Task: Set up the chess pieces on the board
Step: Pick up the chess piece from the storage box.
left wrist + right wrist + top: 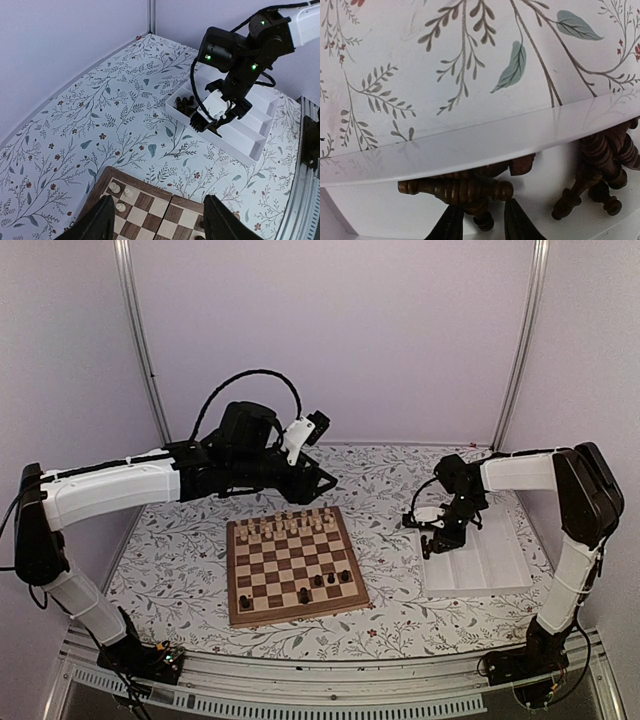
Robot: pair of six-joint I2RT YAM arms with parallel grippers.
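Right wrist view is showing the right tool dipping into the white tray, just short of the tray wall running across ahead of it, because that is where the unplaced chess pieces are lying. Its fingers are standing narrowly apart, straddling the knobbed end of one dark piece lying on its side directly ahead of the tips. Whether they are pinching it I cannot tell. A second tangle of dark pieces is resting off to this tool's right in the same compartment. Since the pieces are lying flat and heaped, I judge the tool is being held low and tight so as to single out one without dragging its neighbours.

The left tool is hanging with its fingers spread wide and nothing between them, above the far edge of the board. The pale chessmen are standing well below its tips. It is probably parking there to keep out of the other arm's path while being ready to work on the board. A few dark pieces are standing on the board's near rows, well apart from both tools, so by my reckoning most of the dark side is awaiting placement. The floral surface is carrying board and tray side by side.
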